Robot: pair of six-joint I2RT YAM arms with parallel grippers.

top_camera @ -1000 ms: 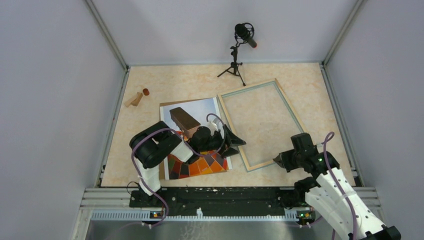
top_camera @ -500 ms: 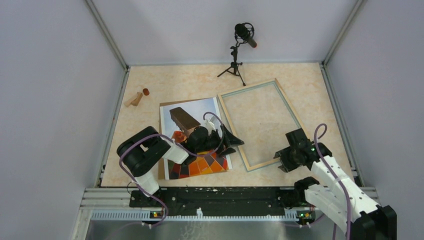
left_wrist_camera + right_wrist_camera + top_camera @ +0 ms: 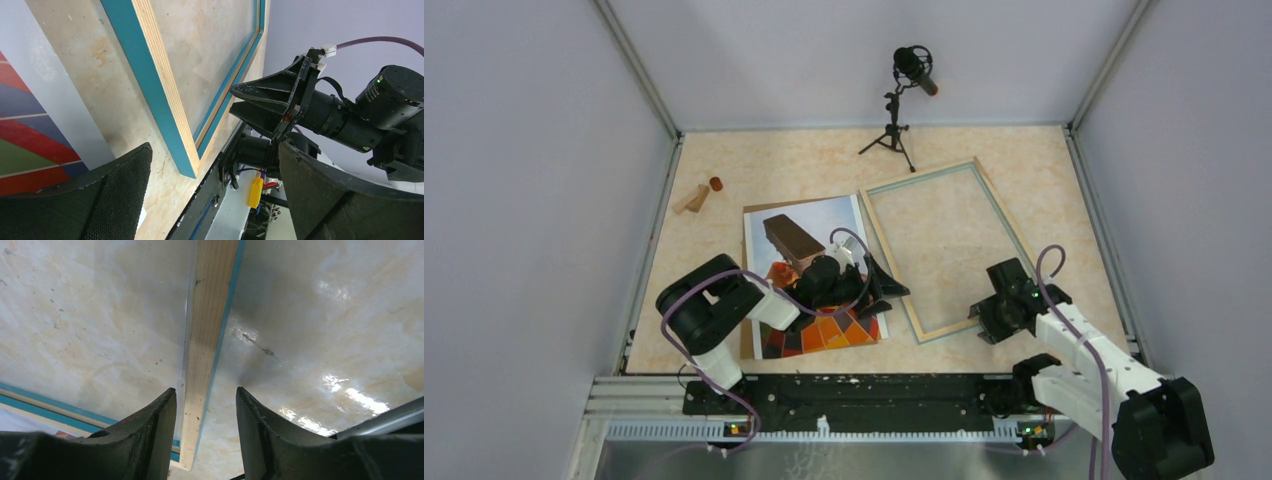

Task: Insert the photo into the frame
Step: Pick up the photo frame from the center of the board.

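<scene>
Straddles the near wood rail of the frame (image 3: 212, 290) with the right gripper (image 3: 205, 395), fingers parted either side, not clamped on it. Keeps the left gripper (image 3: 214, 150) spread wide and empty, low over the right edge of the photo (image 3: 819, 225). Finds that photo face up on the table (image 3: 754, 170), just left of the frame.

Probably lab: walled booth (image 3: 544, 200), microphone (image 3: 915, 68).
</scene>
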